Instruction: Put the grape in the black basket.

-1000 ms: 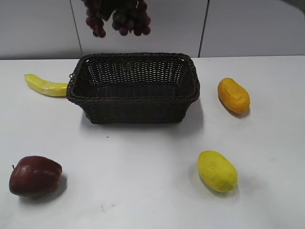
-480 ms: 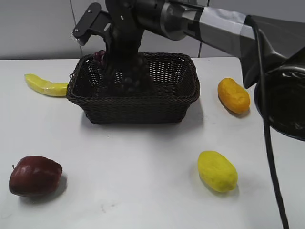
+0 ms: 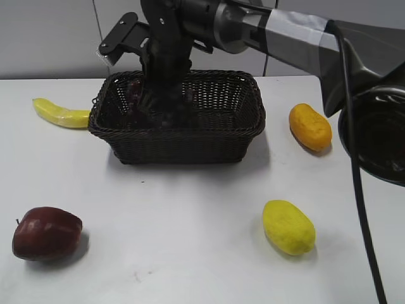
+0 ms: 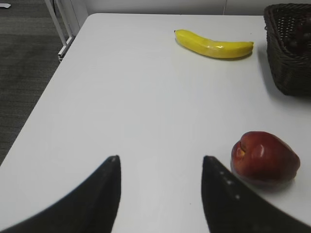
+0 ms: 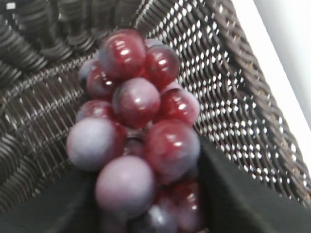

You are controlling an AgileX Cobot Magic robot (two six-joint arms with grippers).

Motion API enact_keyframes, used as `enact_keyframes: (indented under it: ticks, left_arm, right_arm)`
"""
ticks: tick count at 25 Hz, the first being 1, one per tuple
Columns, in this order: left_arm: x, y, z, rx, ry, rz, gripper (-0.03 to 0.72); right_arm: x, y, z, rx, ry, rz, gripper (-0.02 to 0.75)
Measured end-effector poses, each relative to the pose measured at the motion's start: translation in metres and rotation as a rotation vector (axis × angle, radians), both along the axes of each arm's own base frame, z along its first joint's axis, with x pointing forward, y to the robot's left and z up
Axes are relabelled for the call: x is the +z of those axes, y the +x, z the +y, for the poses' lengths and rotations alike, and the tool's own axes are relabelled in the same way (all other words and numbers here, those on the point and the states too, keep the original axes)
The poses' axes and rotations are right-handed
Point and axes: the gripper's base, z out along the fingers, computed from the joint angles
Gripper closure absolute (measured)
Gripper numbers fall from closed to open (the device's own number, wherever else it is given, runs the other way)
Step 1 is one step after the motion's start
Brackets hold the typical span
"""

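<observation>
Right claw (image 5: 146, 213) releases grape (image 5: 133, 131) inside black basket (image 5: 243, 92).

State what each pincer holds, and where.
Right pincer is open and holds nothing, inside the black basket. Left pincer holds nothing.

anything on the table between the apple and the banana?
Nothing. In the left wrist view, bare white table runs from the apple to the banana.

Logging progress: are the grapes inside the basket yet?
Inside. The right wrist view shows the grapes surrounded by the basket walls, released by the right tool.
</observation>
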Motion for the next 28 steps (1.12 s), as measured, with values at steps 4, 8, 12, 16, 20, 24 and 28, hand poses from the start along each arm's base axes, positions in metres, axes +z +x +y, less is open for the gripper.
enact_keyframes:
  ticks: [4, 8, 12, 16, 20, 24, 28]
  left_arm:
    - [0.0, 0.0, 0.0, 0.0, 0.0, 0.0, 0.196]
    - [0.0, 0.0, 0.0, 0.0, 0.0, 0.0, 0.196]
    - [0.0, 0.0, 0.0, 0.0, 0.0, 0.0, 0.196]
    - [0.0, 0.0, 0.0, 0.0, 0.0, 0.0, 0.196]
    - [0.0, 0.0, 0.0, 0.0, 0.0, 0.0, 0.196]
    - [0.0, 0.0, 0.0, 0.0, 0.0, 0.0, 0.196]
    - [0.0, 0.0, 0.0, 0.0, 0.0, 0.0, 0.196]
  right_arm:
    - [0.003, -0.001, 0.0, -0.011, 0.013, 0.007, 0.112]
    - [0.022, -0.004, -0.003, -0.017, 0.033, -0.009, 0.099]
    - [0.05, -0.011, -0.009, -0.029, 0.061, -0.018, 0.127]
    - [0.077, -0.021, -0.017, -0.045, 0.078, 0.008, 0.212]
    - [0.103, -0.038, -0.029, -0.062, 0.075, 0.087, 0.275]
    - [0.135, -0.058, -0.038, -0.063, 0.141, 0.148, 0.305]
    - [0.178, -0.074, -0.054, -0.129, 0.262, 0.132, 0.311]
